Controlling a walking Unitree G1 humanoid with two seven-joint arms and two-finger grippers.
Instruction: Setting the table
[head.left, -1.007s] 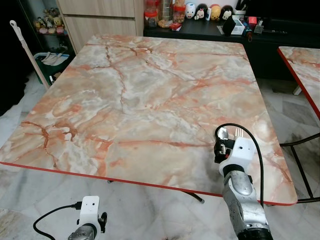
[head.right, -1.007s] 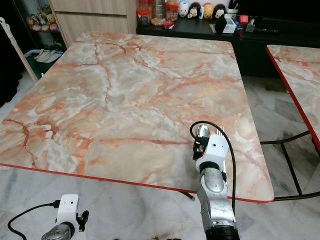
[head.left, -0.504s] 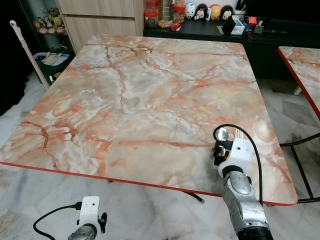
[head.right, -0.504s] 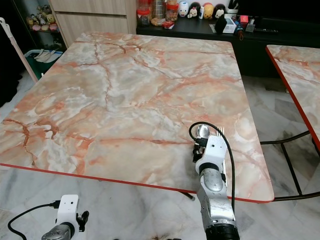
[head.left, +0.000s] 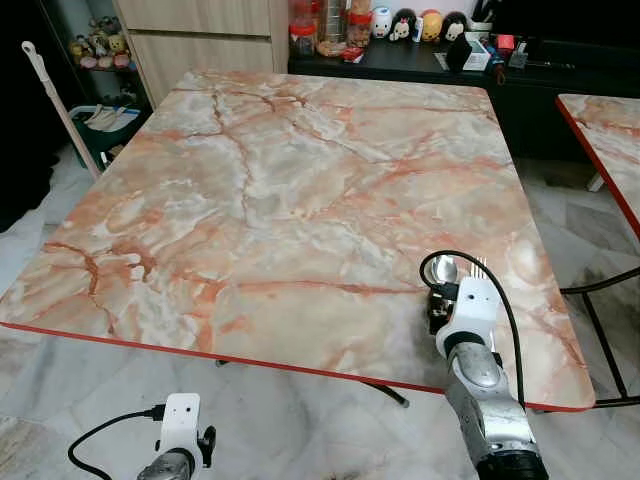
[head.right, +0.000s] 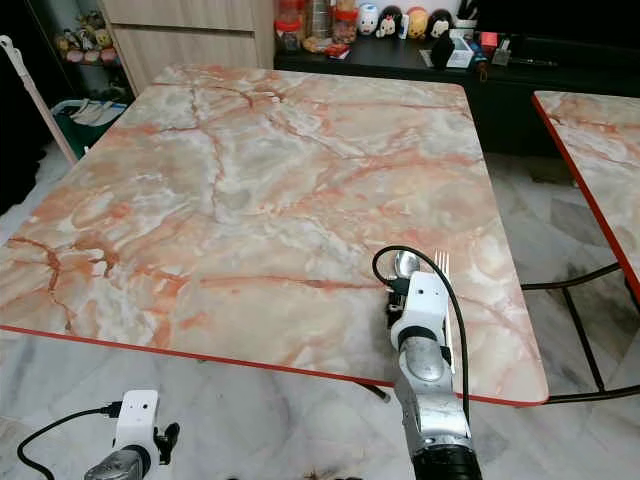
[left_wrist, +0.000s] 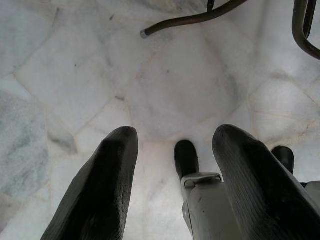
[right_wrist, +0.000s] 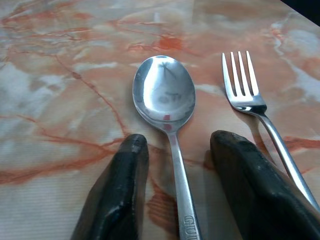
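While spoon (right_wrist: 165, 97) lies, fork (right_wrist: 250, 100) beside

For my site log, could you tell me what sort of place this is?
Probably a home dining area: a marble-look table bears a spoon and fork, a low cabinet behind it holds toy figurines, and the floor is tiled.

Marble-patterned table (head.left: 300, 200) on pale tiled floor (head.left: 300, 420), dark sideboard (head.left: 420, 65) behind.
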